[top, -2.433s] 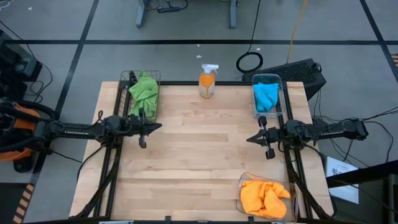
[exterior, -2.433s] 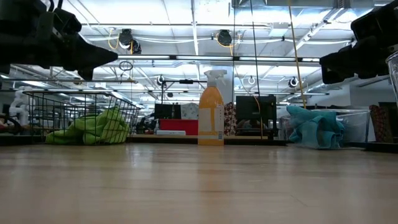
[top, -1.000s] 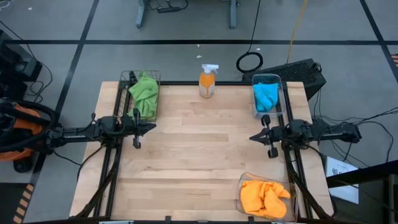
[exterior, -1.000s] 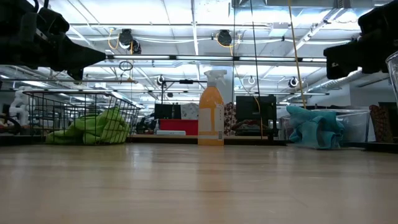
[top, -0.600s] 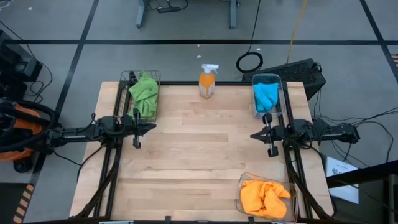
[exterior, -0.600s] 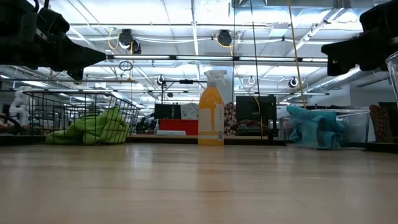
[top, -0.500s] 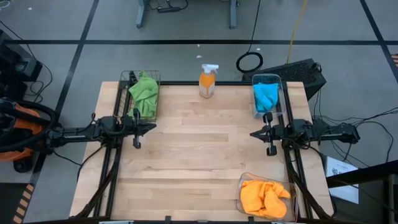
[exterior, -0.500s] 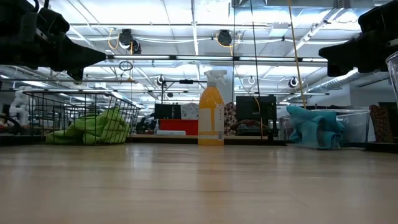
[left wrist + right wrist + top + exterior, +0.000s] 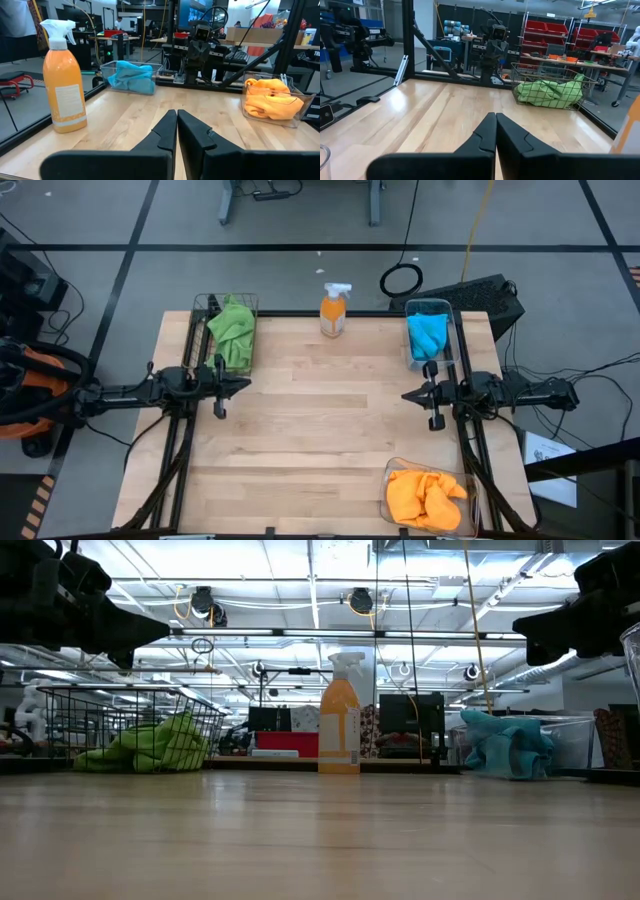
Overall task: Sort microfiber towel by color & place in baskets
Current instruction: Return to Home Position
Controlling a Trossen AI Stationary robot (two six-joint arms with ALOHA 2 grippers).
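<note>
Green microfiber towels [image 9: 232, 328] in black wire basket [image 9: 200, 308] | blue towels [image 9: 428, 335] in far clear bin [image 9: 431, 303] | orange towels [image 9: 425, 498] in near clear bin [image 9: 391, 473] | left gripper [image 9: 243, 383] above table [image 9: 320, 425] left edge, fingers pressed together, holding nothing | right gripper [image 9: 407, 396] above right edge, fingers together, empty

The left arm [image 9: 130, 392] and right arm [image 9: 520, 392] are slender, matte black, jointed; fingers [image 9: 165, 131] are smooth dark wedges (tapering forward).
</note>
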